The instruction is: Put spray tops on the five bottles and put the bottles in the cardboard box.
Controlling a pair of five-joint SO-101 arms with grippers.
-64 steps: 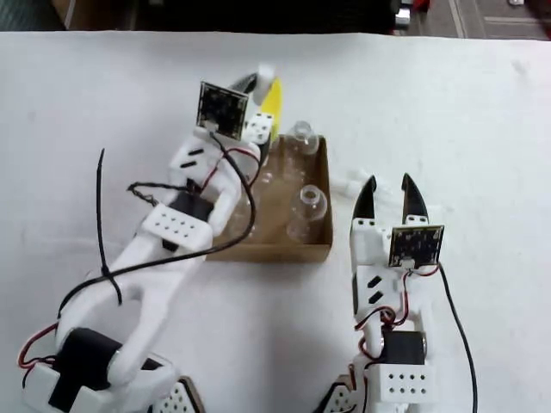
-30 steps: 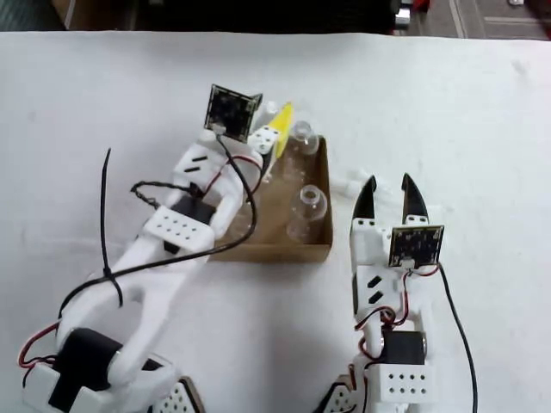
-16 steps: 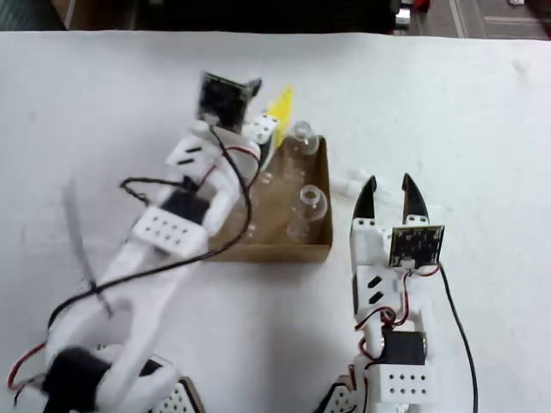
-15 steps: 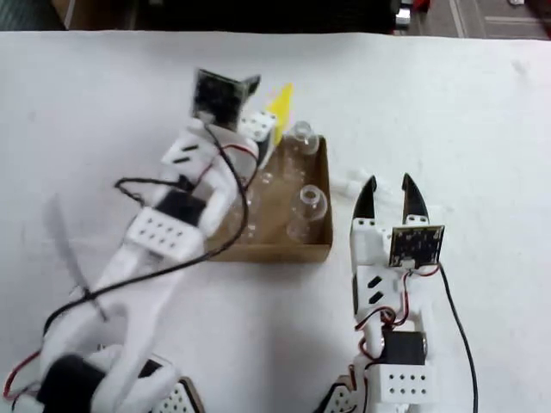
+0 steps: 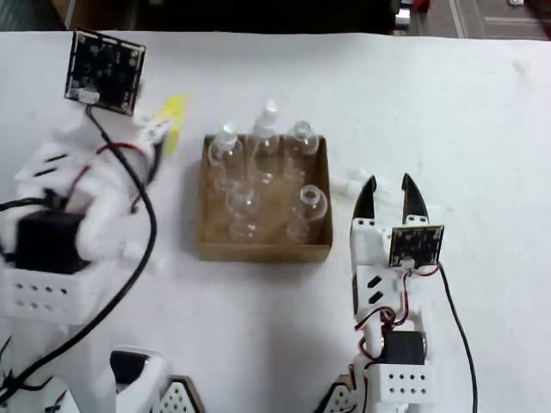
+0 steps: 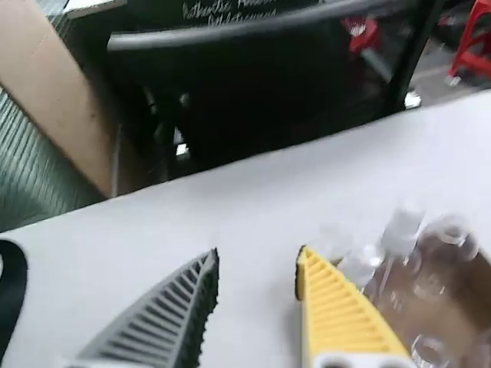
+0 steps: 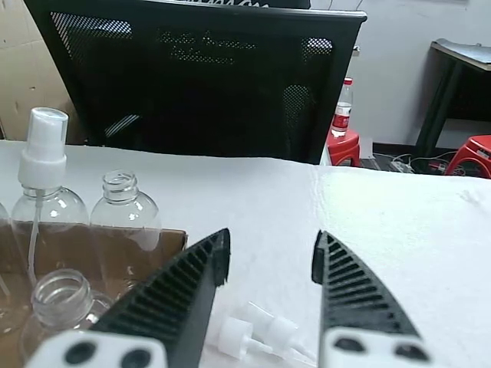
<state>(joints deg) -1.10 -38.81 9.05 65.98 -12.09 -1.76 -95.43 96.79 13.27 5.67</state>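
Cardboard box (image 5: 258,249), mid-worktop, holds all five bottles (image 5: 269,138). At least two are capped, and an open-necked bottle (image 5: 307,205) stands in the box's near right corner. Loose spray tops (image 7: 257,335) lie on the worktop between the box and my right gripper (image 7: 271,245), its jaws apart and empty. My left gripper (image 6: 257,257) hovers parted, left of the box. I would pinch one top by its collar with the stem plumb, then lower it into the neck.

My right gripper (image 7: 271,236) has matt black plastic fingers, ribbed on their inner faces. My left gripper (image 6: 257,253) has one grey and one yellow, in the same ribbed plastic. The clear round bottles (image 5: 307,206) are glossy plastic. The brown cardboard box (image 5: 263,251) is matt. The white table cloth (image 5: 448,103) looks slightly rough.
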